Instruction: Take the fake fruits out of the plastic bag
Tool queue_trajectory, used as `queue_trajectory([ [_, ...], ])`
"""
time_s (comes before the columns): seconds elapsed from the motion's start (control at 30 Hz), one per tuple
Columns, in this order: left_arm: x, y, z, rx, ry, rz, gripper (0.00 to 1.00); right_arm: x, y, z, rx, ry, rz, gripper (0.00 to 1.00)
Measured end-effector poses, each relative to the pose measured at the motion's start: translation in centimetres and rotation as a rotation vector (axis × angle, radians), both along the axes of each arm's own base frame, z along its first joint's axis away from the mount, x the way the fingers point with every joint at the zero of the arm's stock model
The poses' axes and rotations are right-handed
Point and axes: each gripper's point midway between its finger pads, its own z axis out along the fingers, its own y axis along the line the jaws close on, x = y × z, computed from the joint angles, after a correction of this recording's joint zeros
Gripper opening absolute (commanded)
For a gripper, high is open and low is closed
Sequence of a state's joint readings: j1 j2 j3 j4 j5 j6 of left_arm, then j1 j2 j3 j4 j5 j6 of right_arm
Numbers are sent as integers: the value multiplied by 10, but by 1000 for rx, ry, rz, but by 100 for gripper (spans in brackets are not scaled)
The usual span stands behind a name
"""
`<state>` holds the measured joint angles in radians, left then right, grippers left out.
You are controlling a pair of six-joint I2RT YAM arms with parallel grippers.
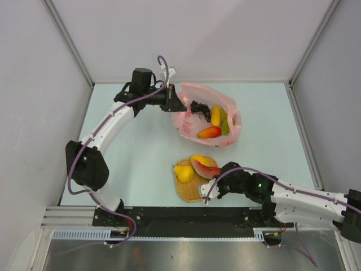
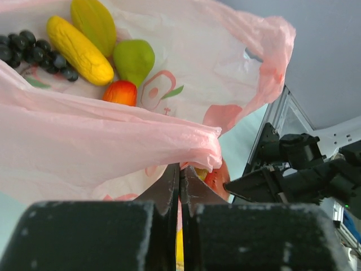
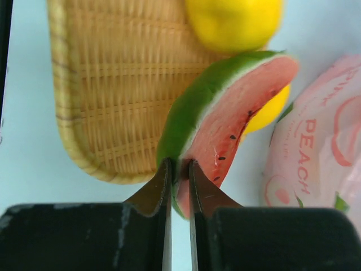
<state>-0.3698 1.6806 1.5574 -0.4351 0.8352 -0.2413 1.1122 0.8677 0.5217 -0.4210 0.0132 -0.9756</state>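
Above tabletop (image 3: 28,169), right end effector (image 3: 179,165) grips watermelon slice (image 3: 237,113).

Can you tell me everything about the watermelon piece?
The glossy plastic watermelon slice is a curved wedge: green rind, thin white band, red flesh with tiny black seeds. The right gripper pinches one tip, shut on it. It is at the edge of the woven tan tray, with a yellow fruit right behind it.
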Motion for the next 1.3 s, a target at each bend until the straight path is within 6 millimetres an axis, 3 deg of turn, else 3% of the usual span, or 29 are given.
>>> queue_trajectory([
  [0.07,-2,2,-4,9,2,3,0,-3,-1,-13,-26,-36,29,0],
  [0.17,-7,6,-7,22,-5,13,0,-11,9,-15,-9,-72,76,0],
  [0.23,-11,8,-6,27,-16,15,0,-19,13,-18,-7,-80,104,18],
  [0.27,-12,9,-6,30,-23,15,0,-20,12,-20,-10,-77,109,33],
  [0.43,-17,13,-1,34,-46,22,0,-27,7,-28,-26,-58,105,50],
  [0.57,-17,14,-2,36,-44,23,0,-28,1,-13,30,-65,83,67],
  [0.73,-18,14,-4,37,-40,22,3,-33,-6,18,135,-46,53,66],
  [0.77,-18,14,-4,37,-40,22,6,-32,-5,26,157,-37,39,65],
  [0.87,-18,14,-6,42,-36,24,38,-22,-1,44,206,4,-36,63],
  [0.9,-18,16,-8,50,-39,25,63,-18,1,46,211,26,-67,63],
  [0.93,-18,18,-11,65,-39,33,71,-13,3,47,213,50,-99,63],
  [1.03,-21,34,-20,133,-34,86,78,4,7,43,212,114,-208,65],
  [1.1,-28,56,-24,193,-36,145,81,13,5,38,218,151,-275,65],
  [1.3,-58,147,-14,400,-132,292,83,25,-2,37,255,192,-367,65],
])
